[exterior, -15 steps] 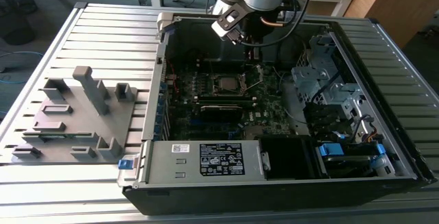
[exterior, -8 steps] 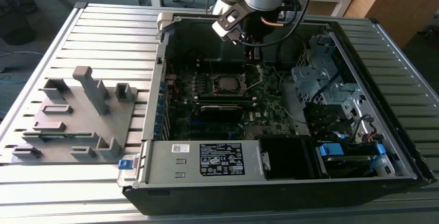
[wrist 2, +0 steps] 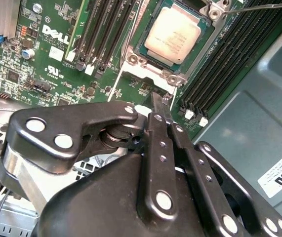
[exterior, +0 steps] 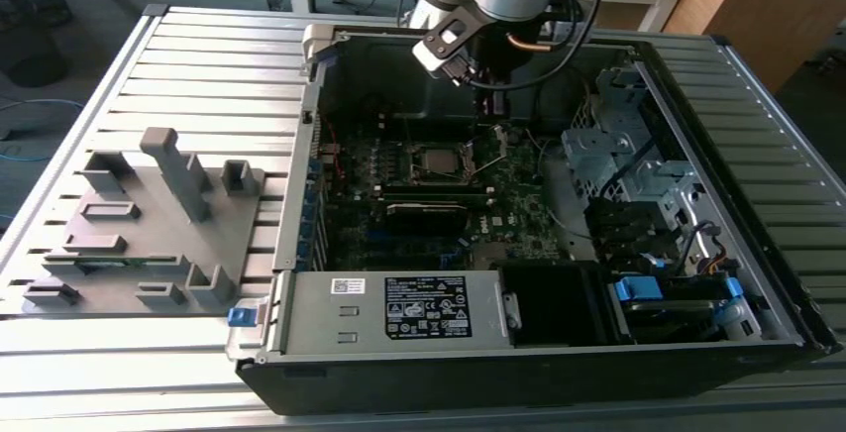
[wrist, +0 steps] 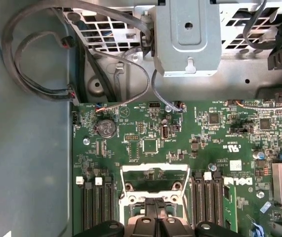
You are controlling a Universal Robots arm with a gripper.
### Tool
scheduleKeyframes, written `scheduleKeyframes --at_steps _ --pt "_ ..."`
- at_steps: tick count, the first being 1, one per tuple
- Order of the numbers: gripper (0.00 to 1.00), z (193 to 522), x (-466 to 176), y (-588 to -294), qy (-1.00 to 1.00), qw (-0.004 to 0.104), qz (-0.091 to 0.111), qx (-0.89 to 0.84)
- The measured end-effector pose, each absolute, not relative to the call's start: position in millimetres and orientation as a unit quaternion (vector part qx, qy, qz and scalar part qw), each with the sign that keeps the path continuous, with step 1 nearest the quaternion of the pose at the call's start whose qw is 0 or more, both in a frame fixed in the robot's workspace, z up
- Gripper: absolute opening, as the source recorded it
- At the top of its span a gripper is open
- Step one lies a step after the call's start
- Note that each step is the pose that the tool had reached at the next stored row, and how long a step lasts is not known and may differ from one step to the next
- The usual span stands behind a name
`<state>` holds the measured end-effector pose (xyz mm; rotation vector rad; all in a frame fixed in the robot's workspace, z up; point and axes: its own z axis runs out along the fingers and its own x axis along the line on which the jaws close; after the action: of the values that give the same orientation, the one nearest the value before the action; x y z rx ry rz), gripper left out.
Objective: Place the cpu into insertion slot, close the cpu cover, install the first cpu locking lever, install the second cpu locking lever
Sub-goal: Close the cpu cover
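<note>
I have the fingers [wrist 2: 158, 133] pinched narrow, tips together with nothing between them, hanging low over the motherboard [wrist 2: 57, 54] inside the open computer case [exterior: 529, 382]. The cpu [wrist 2: 173, 33] sits in the insertion slot [wrist 2: 141, 48], pale metal top up, just beyond the fingertips and along the line they point. In the first wrist view the cpu cover [wrist: 155, 169] is not down on the chip. Its frame lies close by the tips with green board showing through the cut-out, so I judge it open. A thin lever [wrist 2: 259, 6] stands free past the slot. Memory slots [wrist 2: 106, 29] run on either side, parallel to the fingers. There is white lettering on the board, faint print on the chip and a barcoded label [exterior: 426, 305] on the power supply; I leave them unread.
</note>
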<state>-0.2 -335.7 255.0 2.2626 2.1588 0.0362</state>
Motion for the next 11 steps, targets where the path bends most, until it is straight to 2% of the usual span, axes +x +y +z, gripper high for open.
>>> scheduleKeyframes --at_steps 11 --pt "0.1 255.0 5.5 -335.6 0.69 0.007 0.012 0.723"
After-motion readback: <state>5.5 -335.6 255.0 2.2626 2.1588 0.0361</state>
